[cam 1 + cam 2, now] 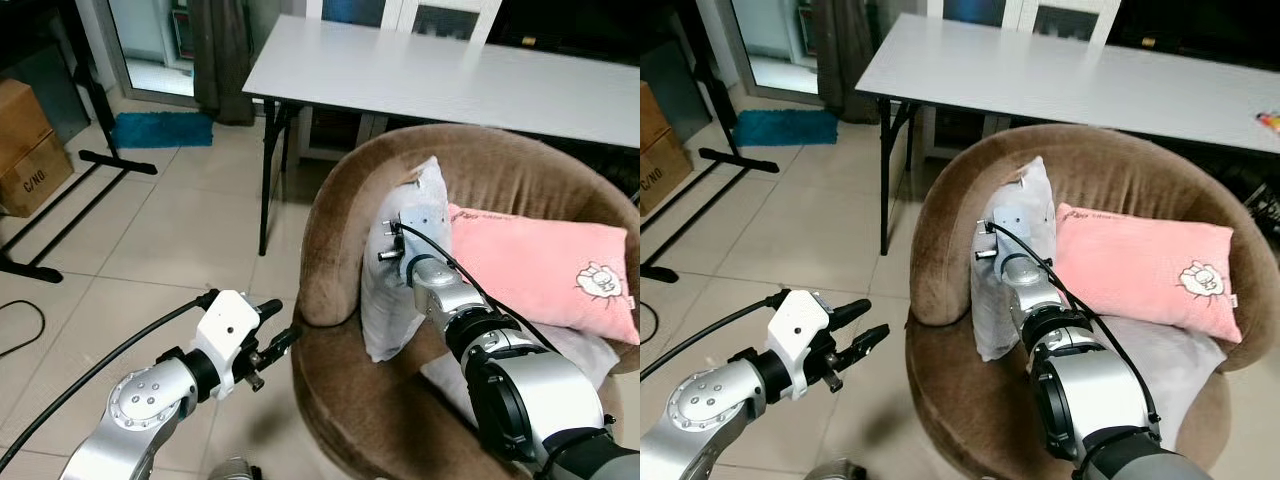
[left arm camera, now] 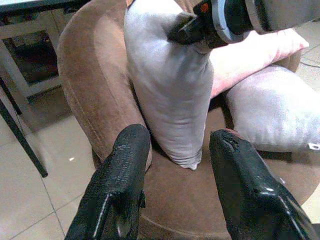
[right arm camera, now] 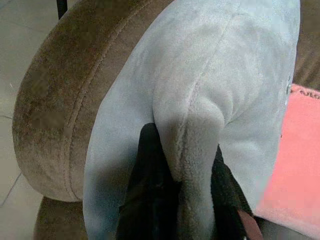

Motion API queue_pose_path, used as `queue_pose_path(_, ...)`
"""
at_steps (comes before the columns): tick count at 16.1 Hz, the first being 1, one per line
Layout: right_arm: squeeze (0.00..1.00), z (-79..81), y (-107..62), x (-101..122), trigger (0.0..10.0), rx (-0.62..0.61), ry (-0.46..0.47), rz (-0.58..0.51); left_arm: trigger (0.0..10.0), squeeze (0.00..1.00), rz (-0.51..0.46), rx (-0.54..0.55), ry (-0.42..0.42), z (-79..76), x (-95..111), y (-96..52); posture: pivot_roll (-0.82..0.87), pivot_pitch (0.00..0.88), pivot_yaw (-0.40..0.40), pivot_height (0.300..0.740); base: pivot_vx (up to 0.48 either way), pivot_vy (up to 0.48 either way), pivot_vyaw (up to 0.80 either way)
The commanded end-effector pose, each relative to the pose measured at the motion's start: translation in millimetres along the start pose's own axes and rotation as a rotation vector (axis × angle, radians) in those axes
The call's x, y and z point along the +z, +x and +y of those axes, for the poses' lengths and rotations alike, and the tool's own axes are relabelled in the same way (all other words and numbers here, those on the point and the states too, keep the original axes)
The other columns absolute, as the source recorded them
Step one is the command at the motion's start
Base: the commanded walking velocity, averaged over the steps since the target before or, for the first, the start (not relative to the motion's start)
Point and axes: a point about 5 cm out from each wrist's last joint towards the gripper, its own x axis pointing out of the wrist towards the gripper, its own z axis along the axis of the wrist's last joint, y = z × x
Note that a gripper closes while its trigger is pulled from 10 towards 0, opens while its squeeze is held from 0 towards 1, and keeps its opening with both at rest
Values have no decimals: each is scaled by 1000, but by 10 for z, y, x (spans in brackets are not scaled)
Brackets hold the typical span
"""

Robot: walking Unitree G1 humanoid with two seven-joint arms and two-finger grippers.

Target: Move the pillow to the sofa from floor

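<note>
A pale grey pillow stands upright inside the round brown sofa, leaning against its left wall. My right gripper is shut on a fold of this grey pillow, its wrist pressed against the pillow's side. My left gripper hangs open over the tiled floor just outside the sofa's left edge, holding nothing. Its two black fingers point at the sofa and the grey pillow.
A pink pillow leans on the sofa's back, and another grey cushion lies on the seat. Behind the sofa stands a white table. Cardboard boxes, a black stand and a blue mat lie at left.
</note>
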Motion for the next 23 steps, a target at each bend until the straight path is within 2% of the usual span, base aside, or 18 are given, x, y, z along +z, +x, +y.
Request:
queue_pose_path(1, 0, -33, 5, 0, 10000, 2, 34, 17, 10000, 0, -5, -7, 1, -35, 28, 7, 62, 0, -114, 740, 0, 0, 0)
queue_pose_path(2, 1000, -46, 9, 99, 10000, -3, 64, -28, 10000, 0, -4, -4, 1, -24, 26, 11, 61, 0, -112, 740, 0, 0, 0)
queue_pose_path(3, 1000, -69, 11, 250, 10000, 11, 94, -94, 10000, 0, -5, -2, 4, -8, 27, 21, 59, 0, -107, 740, 0, 0, 0)
queue_pose_path(6, 1000, -164, -12, 622, 10000, 91, 88, -244, 10000, 0, -33, 31, 9, 71, 74, 55, 56, 0, -94, 740, 0, 0, 0)
queue_pose_path(8, 1000, -203, -26, 690, 10000, 99, 94, -282, 10000, 0, -49, 59, 3, 124, 93, 77, 53, 0, -81, 740, 0, 0, 0)
queue_pose_path(11, 1000, -432, -126, 860, 10000, 89, 237, -439, 10000, 0, -95, 158, 0, 265, 179, 123, 52, 0, -62, 740, 0, 0, 0)
queue_pose_path(12, 1000, -500, -210, 878, 10000, 90, 276, -496, 10000, 0, -104, 192, -6, 317, 193, 122, 39, 0, -45, 740, 0, 0, 0)
queue_pose_path(13, 1000, -523, -268, 860, 10000, 97, 271, -516, 10000, 0, -115, 208, -13, 335, 202, 122, 32, 0, -39, 740, 0, 0, 0)
queue_pose_path(14, 1000, -584, -460, 756, 10000, 67, 219, -561, 10000, 0, -143, 258, -20, 370, 225, 134, 12, 0, -24, 740, 0, 0, 0)
queue_pose_path(15, 1000, -584, -460, 756, 10000, 67, 219, -561, 10000, 0, -143, 258, -20, 370, 225, 134, 12, 0, -24, 740, 0, 0, 0)
queue_pose_path(16, 1000, -625, -681, 506, 10000, 33, 232, -538, 10000, 0, -151, 290, -20, 375, 232, 187, -9, 0, -10, 740, 0, 0, -781)
queue_pose_path(17, 1000, -640, -831, 313, 10000, -13, 241, -514, 10000, 0, -156, 305, -11, 393, 232, 235, -15, 0, -7, 740, 0, 0, -788)
queue_pose_path(19, 1000, -631, -932, 138, 10000, -50, 235, -474, 10000, 0, -162, 345, 9, 432, 239, 282, -26, 0, -3, 740, 0, 0, -800)
queue_pose_path(21, 1000, -511, -1080, -98, 10000, -79, 190, -390, 10000, 0, -167, 397, -10, 525, 235, 352, -54, 0, 18, 740, 0, 0, -794)
queue_pose_path(23, 1000, -445, -1110, -130, 10000, -83, 190, -350, 10000, 0, -158, 403, -4, 551, 225, 370, -49, 0, 26, 740, 0, 0, -800)
